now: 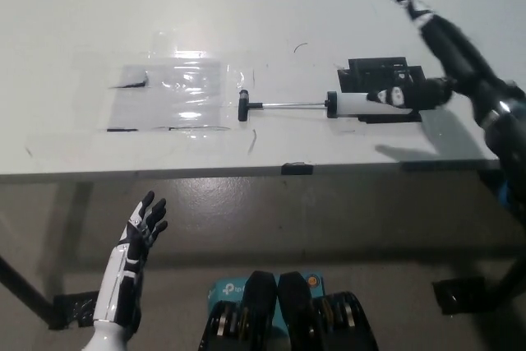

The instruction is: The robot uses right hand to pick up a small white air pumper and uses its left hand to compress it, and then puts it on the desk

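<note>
The small white air pumper (355, 104) lies flat on the white desk (263, 6), its rod extended leftward to a black T-handle (244, 107). Its white barrel rests on a black patch (380, 72). My black right hand (431, 59) hovers open above the barrel's right end, fingers spread, one pointing up and left, and it hides that end. My white left hand (140, 232) hangs open below the desk's front edge at lower left, holding nothing.
A clear taped plastic sheet (173, 94) lies on the desk left of the pumper handle. A small black tab (296, 168) sits on the desk's front edge. Floor and a teal box (228, 292) show below.
</note>
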`<state>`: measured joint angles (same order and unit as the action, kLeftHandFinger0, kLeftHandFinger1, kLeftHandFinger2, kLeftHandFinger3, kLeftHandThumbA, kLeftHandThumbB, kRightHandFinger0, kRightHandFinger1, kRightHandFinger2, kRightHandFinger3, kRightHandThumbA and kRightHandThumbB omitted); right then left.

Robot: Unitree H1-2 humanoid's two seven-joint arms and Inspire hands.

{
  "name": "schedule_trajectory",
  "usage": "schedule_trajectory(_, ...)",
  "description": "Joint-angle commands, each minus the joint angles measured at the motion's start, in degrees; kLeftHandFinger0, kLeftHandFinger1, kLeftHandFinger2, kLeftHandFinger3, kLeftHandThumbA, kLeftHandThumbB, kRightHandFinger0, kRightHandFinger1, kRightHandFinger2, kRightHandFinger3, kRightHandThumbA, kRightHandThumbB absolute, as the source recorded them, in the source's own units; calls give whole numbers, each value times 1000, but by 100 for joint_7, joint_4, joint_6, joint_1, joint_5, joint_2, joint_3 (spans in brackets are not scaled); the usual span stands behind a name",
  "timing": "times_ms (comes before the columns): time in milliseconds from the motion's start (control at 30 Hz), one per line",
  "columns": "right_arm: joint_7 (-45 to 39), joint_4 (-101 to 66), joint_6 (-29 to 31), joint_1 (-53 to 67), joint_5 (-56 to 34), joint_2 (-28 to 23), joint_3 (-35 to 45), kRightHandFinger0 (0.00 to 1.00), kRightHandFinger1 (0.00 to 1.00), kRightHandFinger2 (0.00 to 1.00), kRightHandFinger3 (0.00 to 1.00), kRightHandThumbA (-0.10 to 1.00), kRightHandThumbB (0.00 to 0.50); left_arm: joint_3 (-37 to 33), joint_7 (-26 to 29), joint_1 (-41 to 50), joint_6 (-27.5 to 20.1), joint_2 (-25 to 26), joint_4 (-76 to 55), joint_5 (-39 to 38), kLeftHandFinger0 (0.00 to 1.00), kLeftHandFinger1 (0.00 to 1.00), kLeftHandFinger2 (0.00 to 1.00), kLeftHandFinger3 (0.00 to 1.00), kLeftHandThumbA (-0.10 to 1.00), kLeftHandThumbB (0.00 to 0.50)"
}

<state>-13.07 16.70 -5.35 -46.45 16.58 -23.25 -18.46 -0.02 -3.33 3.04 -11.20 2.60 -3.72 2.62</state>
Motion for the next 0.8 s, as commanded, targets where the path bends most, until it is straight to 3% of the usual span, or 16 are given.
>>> schedule_trajectory(0, -1281, 1362, -607, -1400, 500, -76, -630, 1000, 1000, 1000, 1000, 990, 421, 68, 153, 51, -775, 101, 103, 157, 1000, 1000, 1000, 1000, 1000, 136)
schedule_trajectory(133, -1384, 2307, -390, -1894, 662, 127, -1060, 1000, 1000, 1000, 1000, 966, 387, 76, 199, 92, -881, 101, 184, 252, 1000, 1000, 1000, 1000, 1000, 145)
schedule_trajectory(767, -1312, 5049, 70, -2880, 1037, 803, -1579, 1000, 1000, 1000, 1000, 1000, 472, 36, 106, 172, -1052, 154, 277, 220, 1000, 1000, 1000, 1000, 1000, 121)
